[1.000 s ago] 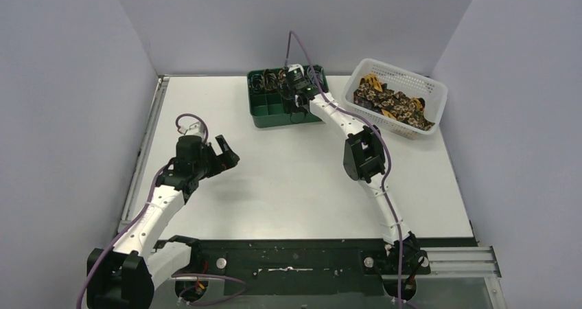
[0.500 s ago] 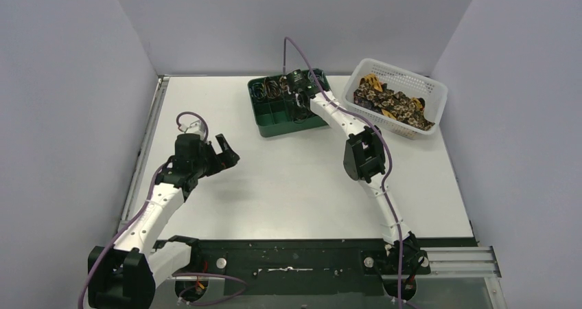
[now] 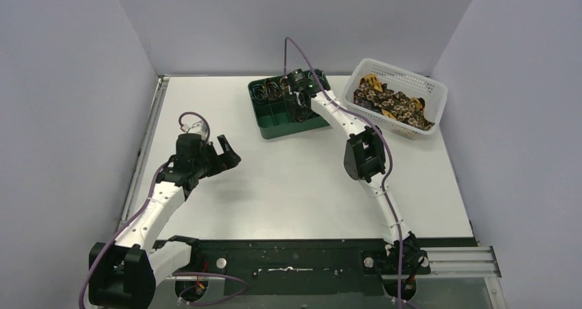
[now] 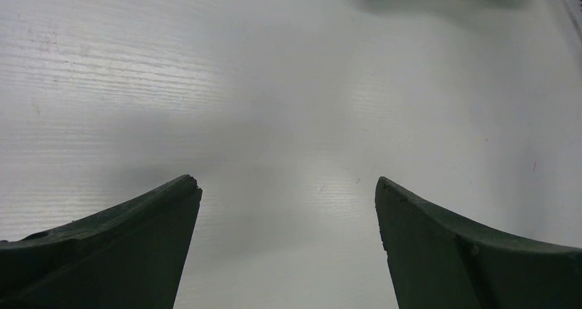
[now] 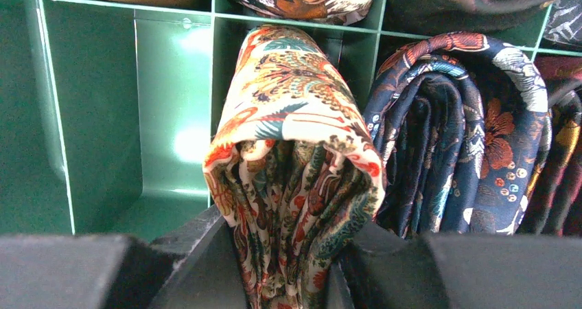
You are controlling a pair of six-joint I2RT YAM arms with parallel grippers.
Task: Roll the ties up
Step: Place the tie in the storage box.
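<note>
Robotics lab test cell, white desk (image 3: 295, 178) boxed in on three sides by plain grey partition walls (image 3: 68, 82), two white robot arms (image 3: 154, 209) bolted to a black rail (image 3: 295, 254) along the desk's near edge, purple cables (image 3: 298, 55) looping off them

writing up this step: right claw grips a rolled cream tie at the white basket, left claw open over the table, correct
Not the white basket: the right wrist view shows the right claw gripping the rolled cream tie at the green divided tray. The left claw is open over the table.
</note>
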